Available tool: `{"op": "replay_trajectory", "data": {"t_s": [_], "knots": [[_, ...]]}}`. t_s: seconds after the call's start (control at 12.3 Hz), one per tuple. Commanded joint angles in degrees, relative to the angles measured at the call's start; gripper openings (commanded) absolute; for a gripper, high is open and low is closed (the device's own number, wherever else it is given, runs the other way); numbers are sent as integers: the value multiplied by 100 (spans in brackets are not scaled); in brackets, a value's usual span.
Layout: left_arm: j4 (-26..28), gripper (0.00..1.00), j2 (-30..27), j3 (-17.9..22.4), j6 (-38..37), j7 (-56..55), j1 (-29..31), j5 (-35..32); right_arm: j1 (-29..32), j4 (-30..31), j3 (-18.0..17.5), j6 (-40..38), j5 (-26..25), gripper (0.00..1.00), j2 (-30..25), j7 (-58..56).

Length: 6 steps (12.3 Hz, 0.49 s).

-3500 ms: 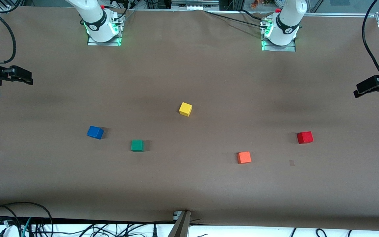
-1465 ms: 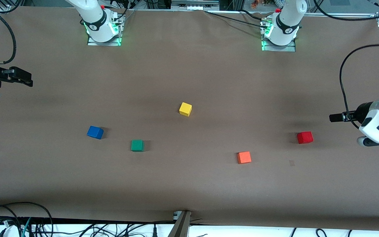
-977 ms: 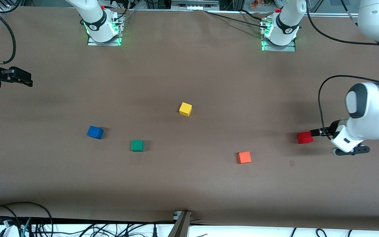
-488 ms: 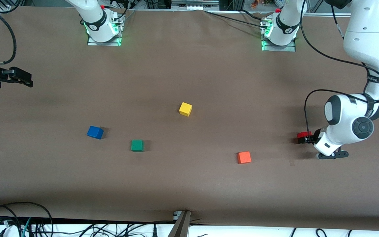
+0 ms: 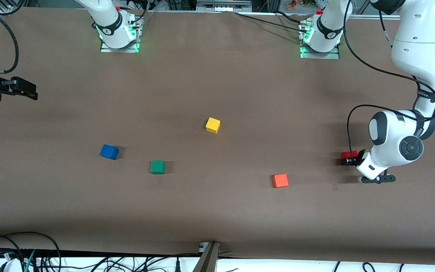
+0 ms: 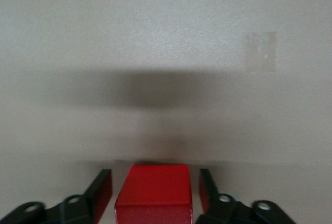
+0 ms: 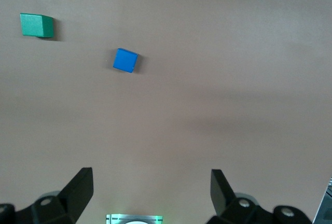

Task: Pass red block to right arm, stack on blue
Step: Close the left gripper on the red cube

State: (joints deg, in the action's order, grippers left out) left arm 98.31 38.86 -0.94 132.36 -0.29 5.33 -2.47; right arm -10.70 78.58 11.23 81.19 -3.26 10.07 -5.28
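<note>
Left gripper (image 6: 153,198) straddles the red block (image 6: 153,192), small gaps showing each side; right gripper (image 7: 150,193) waits wide; no legible writing.

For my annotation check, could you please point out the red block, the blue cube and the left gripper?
red block (image 6: 154,184), left wrist view, top face.
blue cube (image 5: 108,152), front view, top face.
left gripper (image 6: 155,193), left wrist view, midway between fingertips.

On the plain brown table (image 5: 217,75) sat a deep-red block (image 6: 153,190), a bright-blue cube (image 5: 109,152), a green cube (image 5: 157,166), a yellow cube (image 5: 212,125) and an orange cube (image 5: 280,180).
</note>
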Motion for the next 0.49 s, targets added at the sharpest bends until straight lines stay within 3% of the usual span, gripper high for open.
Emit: {"op": "replay_trajectory", "data": {"t_s": [0.0, 0.41], "knots": [[-49, 0, -141, -11, -183, 240, -14, -52, 15, -62, 2, 2, -8, 100, 12, -25], [-408, 0, -422, -222, -1035, 519, -32, -61, 15, -62, 2, 90, -8, 100, 4, 36]]}}
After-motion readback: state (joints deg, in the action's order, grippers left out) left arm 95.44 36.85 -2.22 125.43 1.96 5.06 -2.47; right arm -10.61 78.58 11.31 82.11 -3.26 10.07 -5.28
